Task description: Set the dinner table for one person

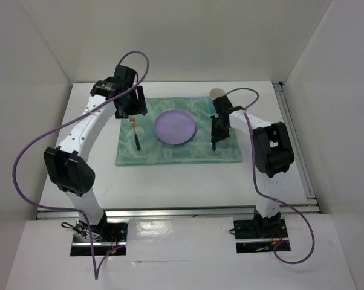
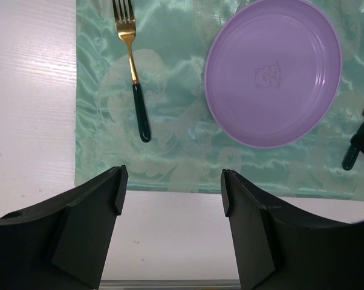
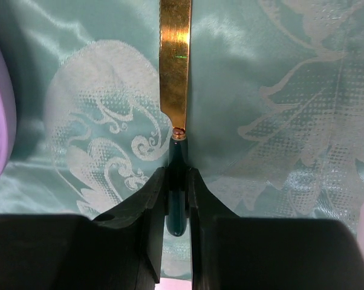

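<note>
Right wrist view alone resolves the grip: right end effector (image 3: 177, 181) clamps knife (image 3: 175, 72) handle over mat (image 3: 260, 90). Top external: white tabletop (image 1: 170, 187) underlies everything, mat toward far edge. Left end effector (image 2: 172, 181) gapes wide, fork (image 2: 133, 78) beyond.

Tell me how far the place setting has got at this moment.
Done: the purple plate sits on the teal mat, the fork lies on the mat to its left, and a cup stands at the mat's far right corner. In hand: the right gripper is shut on the knife by its dark handle, right of the plate. The left gripper is open, empty. Left: likely just releasing the knife.
</note>
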